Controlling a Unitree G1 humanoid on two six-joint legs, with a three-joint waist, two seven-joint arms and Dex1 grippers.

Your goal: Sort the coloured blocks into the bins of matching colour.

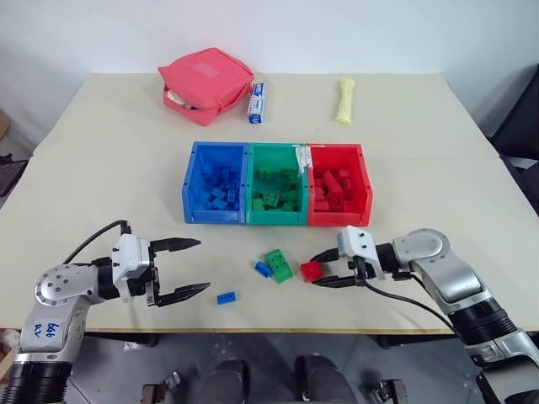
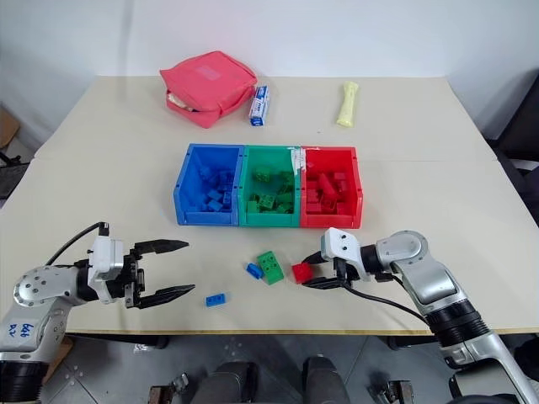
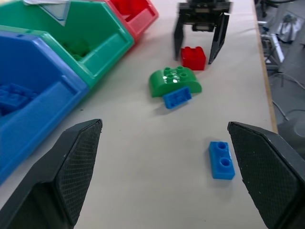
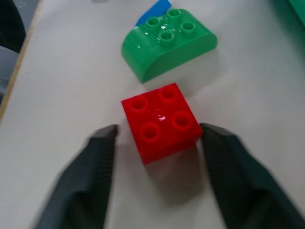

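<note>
Red block [image 1: 311,270] lies on the tabletop [image 1: 438,194] in front of the red bin [image 1: 338,184], and in the left eye view the right claw [image 1: 322,268] has its two fingers on either side of it. Whether they already pinch it I cannot tell here. Just beside the red block, away from that claw, sits a green block [image 1: 278,265] with a small blue block [image 1: 263,268] touching its far flank. A second blue block [image 1: 226,297] lies apart, nearest the left claw [image 1: 185,268], which hangs wide and holds nothing.

From the right eye view, the blue bin [image 2: 206,195], green bin [image 2: 270,197] and red bin stand joined in a row beyond the red block, all partly filled. Farther off are a pink pouch [image 2: 207,84], a small box [image 2: 259,104] and a pale yellow stick [image 2: 345,103], none in the way.

In the left wrist view the red block sits squarely between the right claw's fingers, a slit of tabletop showing on each side.

Seen by the right wrist, the fingers stand close alongside the square, four-studded red block; the green one lies just beyond it. A lift should clear the neighbour, and the red bin is the nearest.
</note>
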